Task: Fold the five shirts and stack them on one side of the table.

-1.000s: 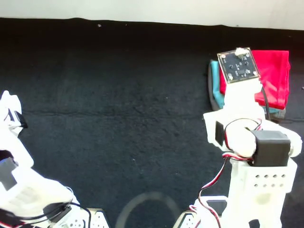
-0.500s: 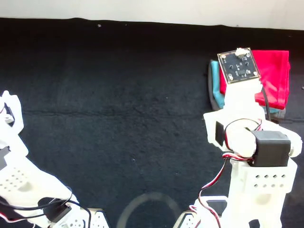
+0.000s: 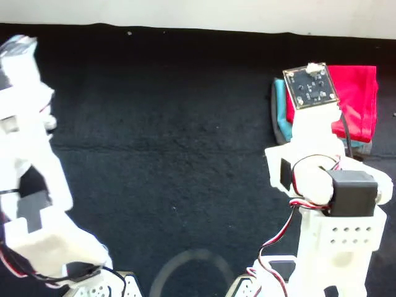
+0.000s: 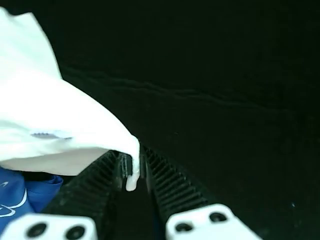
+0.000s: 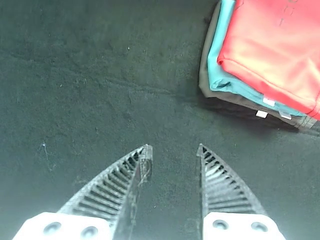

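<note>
My left gripper is shut on a corner of a white shirt, which hangs up off the black table. A blue shirt shows under it beside the gripper. In the high view the left arm stands raised at the table's left edge. My right gripper is open and holds nothing, hovering over bare table a short way from a folded stack. That stack has a red shirt on top, a teal one below and a grey one at the bottom. The stack lies at the far right.
A black cloth covers the table between the two arms. The right arm stands in front of the stack and hides part of it. A pale wall strip runs along the table's far edge.
The left arm has swung up from low at the left edge and now stands tall there. The right arm and the stack have not moved.
</note>
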